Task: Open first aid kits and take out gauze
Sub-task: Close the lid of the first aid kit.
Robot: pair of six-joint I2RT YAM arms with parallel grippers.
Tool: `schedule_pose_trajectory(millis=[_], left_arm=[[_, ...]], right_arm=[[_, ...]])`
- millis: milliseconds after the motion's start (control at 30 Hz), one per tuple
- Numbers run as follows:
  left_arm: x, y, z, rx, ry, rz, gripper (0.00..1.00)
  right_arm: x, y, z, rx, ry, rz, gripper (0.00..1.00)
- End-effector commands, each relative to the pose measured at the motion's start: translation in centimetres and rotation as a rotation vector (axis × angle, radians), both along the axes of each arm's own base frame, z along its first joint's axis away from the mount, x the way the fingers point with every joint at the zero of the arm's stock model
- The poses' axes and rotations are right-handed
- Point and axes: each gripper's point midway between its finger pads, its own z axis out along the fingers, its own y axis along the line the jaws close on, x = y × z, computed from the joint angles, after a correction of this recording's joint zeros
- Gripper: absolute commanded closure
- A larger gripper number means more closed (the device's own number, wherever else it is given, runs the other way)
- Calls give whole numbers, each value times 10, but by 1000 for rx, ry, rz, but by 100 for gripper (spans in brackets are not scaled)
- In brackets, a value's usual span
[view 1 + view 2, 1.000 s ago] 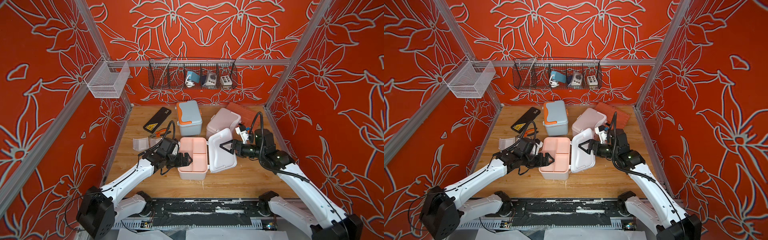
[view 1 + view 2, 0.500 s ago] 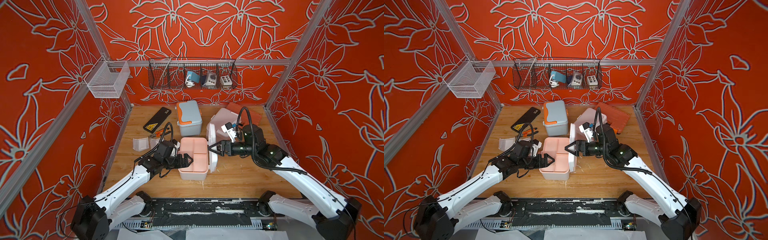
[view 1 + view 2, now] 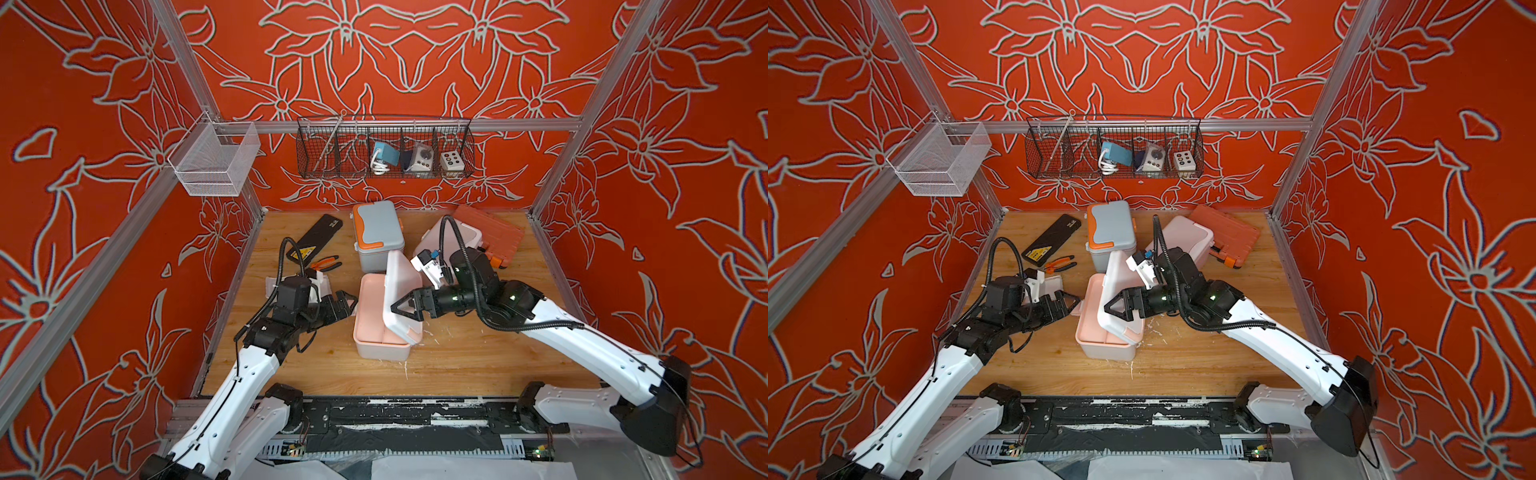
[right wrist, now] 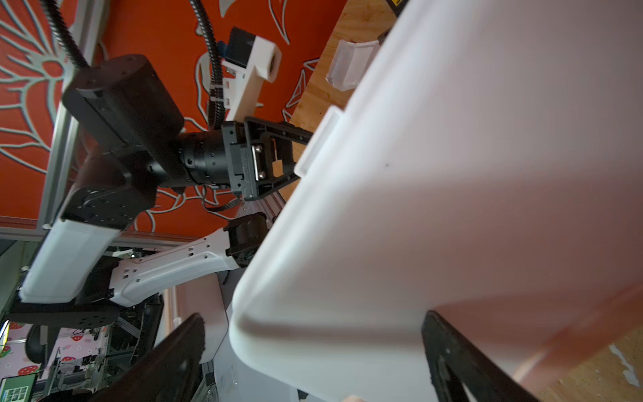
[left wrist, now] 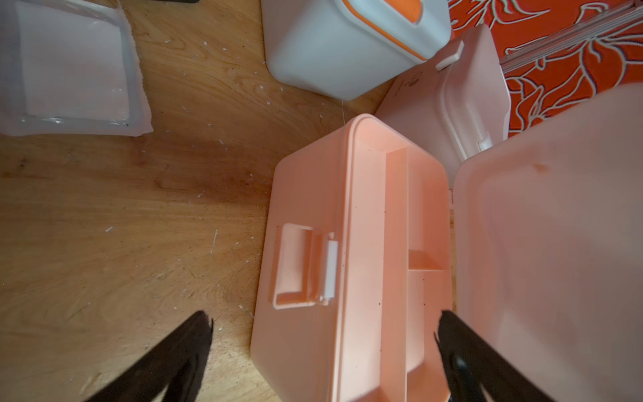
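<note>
Half-raised, the lid (image 3: 400, 282) of the peach-trimmed first aid kit (image 3: 382, 353) stands against the wide-open right end effector (image 3: 401, 307) at the kit's 3 o'clock, while the left end effector (image 3: 347, 305), also open, hovers at 9, with gauze (image 5: 69, 69) at 10.

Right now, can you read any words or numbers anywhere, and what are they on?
Nothing can be read as words or numbers.
Yellow label on the black case: a warning triangle sign; its print is too small.
Small dark mark on the dusty pink kit: too blurred.
</note>
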Motion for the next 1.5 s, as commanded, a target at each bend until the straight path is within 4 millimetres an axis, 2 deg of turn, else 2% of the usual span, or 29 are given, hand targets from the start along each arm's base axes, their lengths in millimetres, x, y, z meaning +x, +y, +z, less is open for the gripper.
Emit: schedule_pose_trajectory(millis=[0,100,200,333,467,700,767,867,1033,1267,1300,1400,1467], left_arm=[[0,4,9,-13,-13,-15,2],[3,6,15,-27,-22,-19,2],[6,3,17,-37,-24,-33,2],[7,-2,15,-55,-8,-67,2],[6,-8,13,-70,3,-96,3],[-3,-35,14,-93,16,-158,4],[-6,-45,12,-90,22,-176,4],[-12,-58,6,-89,36,-201,4],[-19,-82,0,-93,54,-246,4],[-27,-112,2,-123,51,-311,5],[-29,-113,1,-120,55,-316,5],[-24,-97,3,-63,19,-251,3],[-23,-85,7,-53,0,-222,3]], right_arm=[[7,-5,-24,-143,-28,-29,2],[10,-12,-43,-260,-45,-30,2],[16,-24,-53,-375,-78,-43,2],[28,-43,-44,-454,-160,-105,2],[30,-51,-40,-481,-189,-115,2],[36,-68,-35,-536,-234,-155,2],[37,-74,-35,-551,-219,-168,5],[38,-80,-34,-571,-205,-169,19],[36,-81,-30,-561,-222,-144,37],[36,-77,-24,-574,-233,-100,40],[37,-75,-23,-572,-233,-96,40],[36,-63,-19,-537,-210,-67,42],[34,-51,-19,-508,-184,-31,47]])
